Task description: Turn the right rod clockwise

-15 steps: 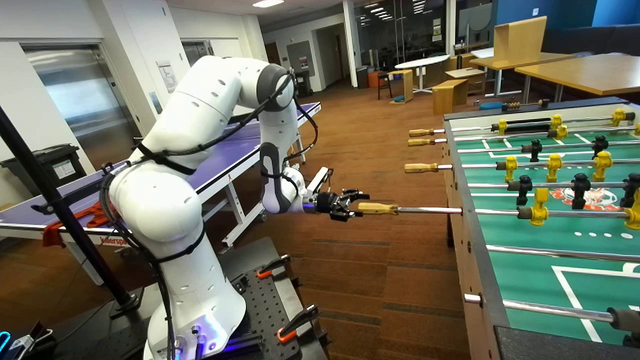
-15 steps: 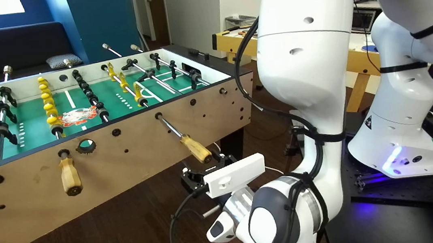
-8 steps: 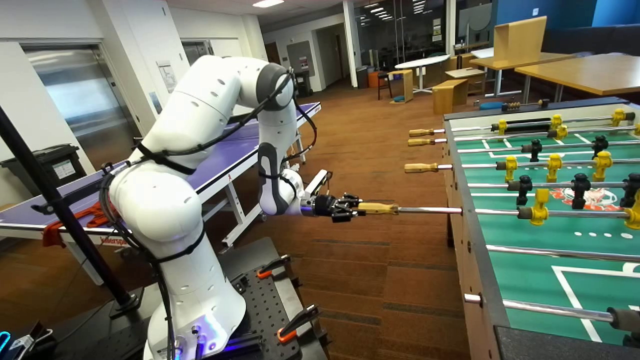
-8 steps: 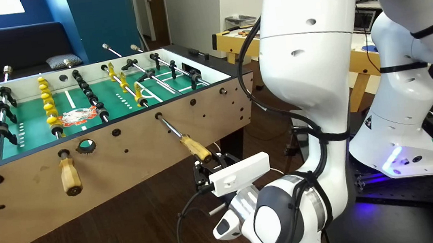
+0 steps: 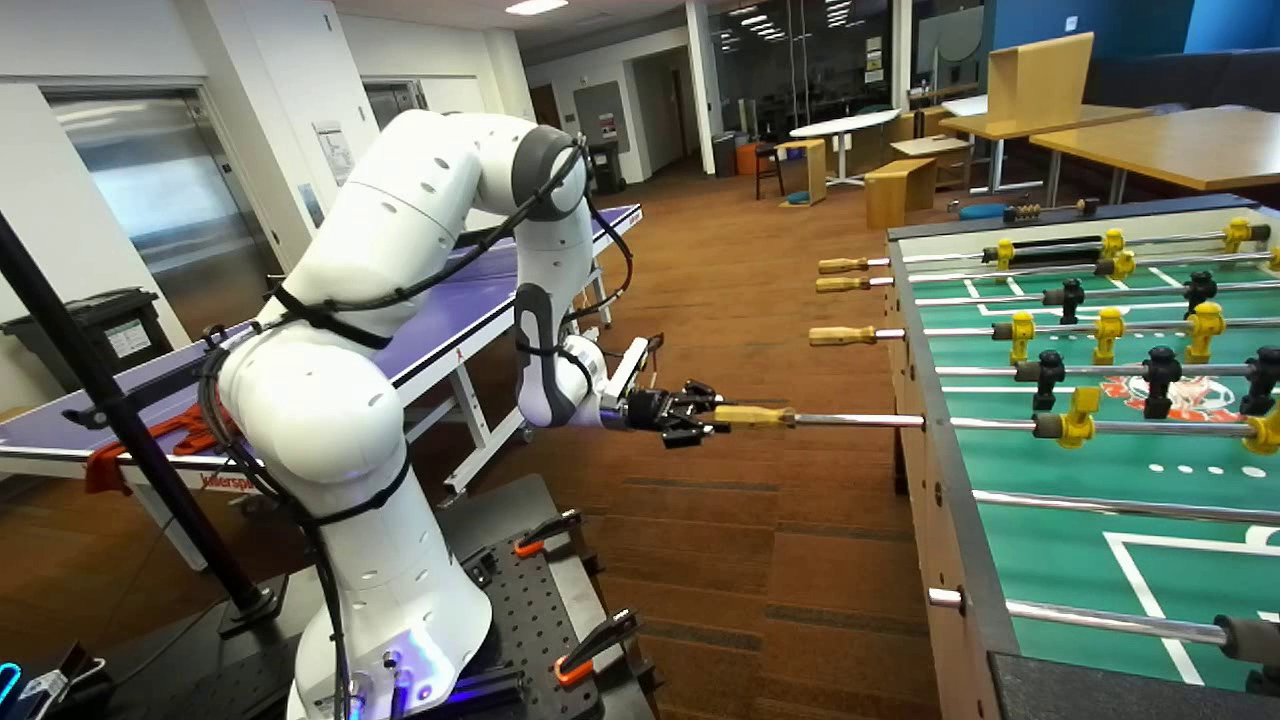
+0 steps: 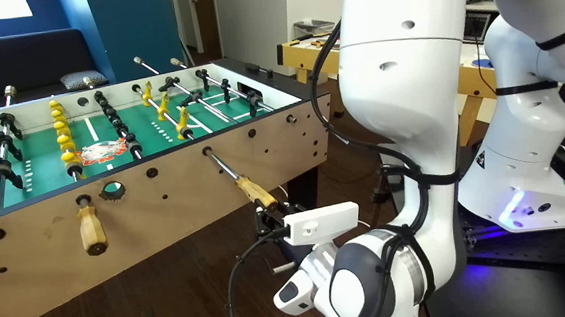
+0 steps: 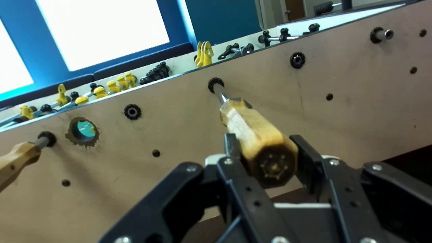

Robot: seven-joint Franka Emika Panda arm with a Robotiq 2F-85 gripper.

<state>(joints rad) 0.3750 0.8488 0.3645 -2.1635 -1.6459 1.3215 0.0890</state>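
The thin silver metal rod projects from the tan side panel of the foosball table. The jaws of the black two-finger gripper are closed on the faceted tan wooden handle, at the rod's end farthest from that panel. It should turn lightly but feel hard and slightly slick; opposing facets likely hold best.

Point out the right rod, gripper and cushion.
Right rod (image 7: pixel 256 135): wrist view, middle of its wooden handle.
Gripper (image 7: pixel 265 144): wrist view, midway between its fingertips.
Cushion (image 6: pixel 72 81): in an exterior view, its left half.
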